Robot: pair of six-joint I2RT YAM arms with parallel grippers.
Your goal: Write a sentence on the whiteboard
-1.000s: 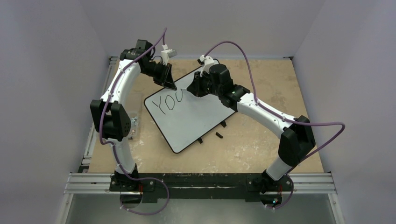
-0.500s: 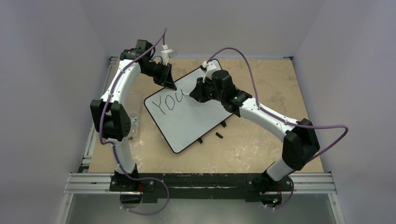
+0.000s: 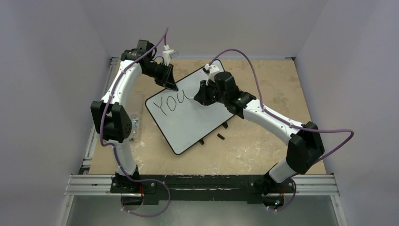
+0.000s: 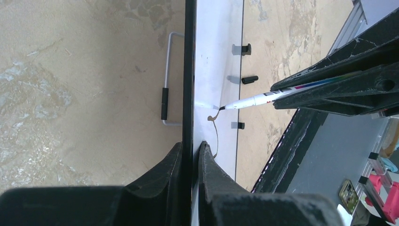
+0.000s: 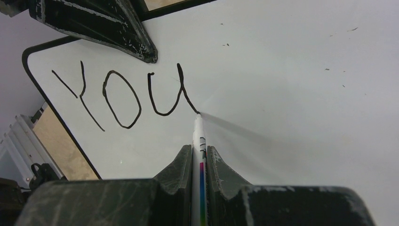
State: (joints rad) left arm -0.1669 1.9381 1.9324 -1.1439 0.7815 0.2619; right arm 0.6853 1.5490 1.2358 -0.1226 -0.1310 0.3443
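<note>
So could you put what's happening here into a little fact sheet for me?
whiteboard: lying on the table, turned at an angle
sentence: only "YOU" written
right gripper: shut on marker, tip touching the board after the U
left gripper: shut on the whiteboard's edge
nearby: small black piece on the table beside the board

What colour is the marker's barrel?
The marker is white with a multicoloured stripe; clearest in the right wrist view.
</note>
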